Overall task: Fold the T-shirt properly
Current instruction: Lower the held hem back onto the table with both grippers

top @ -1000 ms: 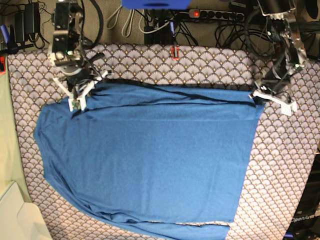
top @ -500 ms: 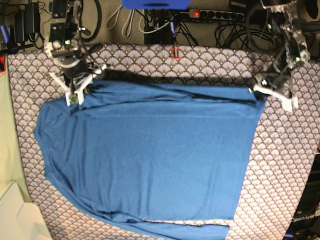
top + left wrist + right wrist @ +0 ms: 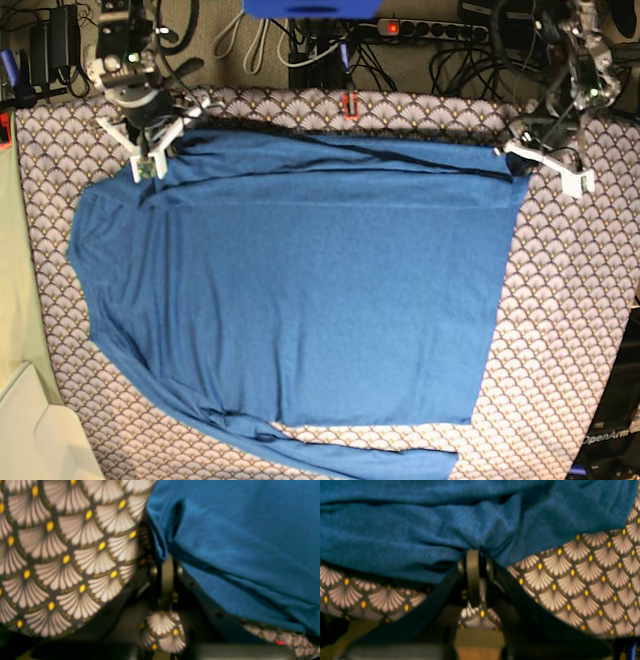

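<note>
Blue knit T-shirt (image 3: 290,300) lies spread flat over the scallop-patterned tablecloth (image 3: 570,320) on the bench, soft creases along its far edge. Left pincer (image 3: 518,160) and right pincer (image 3: 160,152) each clamp a far corner (fabric bunched between closed jaws).

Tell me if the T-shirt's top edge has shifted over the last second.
Yes. The T-shirt's far edge moved toward the tablecloth's far border, nearer the red tag.
</note>
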Controlling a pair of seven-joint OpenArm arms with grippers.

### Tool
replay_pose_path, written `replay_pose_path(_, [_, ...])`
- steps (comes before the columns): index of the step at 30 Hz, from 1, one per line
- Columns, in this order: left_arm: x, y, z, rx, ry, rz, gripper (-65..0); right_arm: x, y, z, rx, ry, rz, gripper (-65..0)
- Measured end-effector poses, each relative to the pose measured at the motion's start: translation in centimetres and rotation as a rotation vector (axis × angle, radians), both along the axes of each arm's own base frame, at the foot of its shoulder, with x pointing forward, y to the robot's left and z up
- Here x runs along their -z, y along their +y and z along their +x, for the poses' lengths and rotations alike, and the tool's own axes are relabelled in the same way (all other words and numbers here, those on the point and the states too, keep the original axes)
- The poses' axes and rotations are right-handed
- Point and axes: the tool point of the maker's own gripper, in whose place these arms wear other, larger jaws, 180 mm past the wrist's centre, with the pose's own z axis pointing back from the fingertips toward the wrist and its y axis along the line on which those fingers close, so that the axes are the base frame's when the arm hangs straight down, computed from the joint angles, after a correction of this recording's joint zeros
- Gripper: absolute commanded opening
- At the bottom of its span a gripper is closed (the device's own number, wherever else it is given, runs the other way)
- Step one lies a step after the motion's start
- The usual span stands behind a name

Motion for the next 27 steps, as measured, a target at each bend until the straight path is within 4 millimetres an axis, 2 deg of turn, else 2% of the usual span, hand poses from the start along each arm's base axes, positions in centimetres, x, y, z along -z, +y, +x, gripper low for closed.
replay_pose_path(5, [-0.1, -0.2, -1.3, 0.014, 0.014, 0.012, -64.6, -0.5, 0.2, -0.6, -0.006, -0.024, 0.003, -63.6])
replay_pose_path(8, [0.1, -0.3, -2.1, 0.018, 0.030, 0.015, -64.6, 0.0, 0.3, -1.9, -0.009, -0.014, 0.007, -63.6])
replay_pose_path(13, [0.1, 1.7, -3.6, -0.040, 0.046, 0.032, -64.7, 0.3, 0.3, -3.3, -0.012, -0.011, 0.012, -63.6])
replay_pose_path(18, [0.6, 1.8, -4.8, -0.039, 0.075, 0.034, -64.7, 0.4, 0.4, -4.0, -0.013, -0.005, 0.015, -63.6])
replay_pose_path(27, [0.7, 1.8, -4.8, -0.039, 0.077, 0.034, -64.7, 0.4, 0.4, -4.0, -0.014, -0.008, 0.014, -63.6])
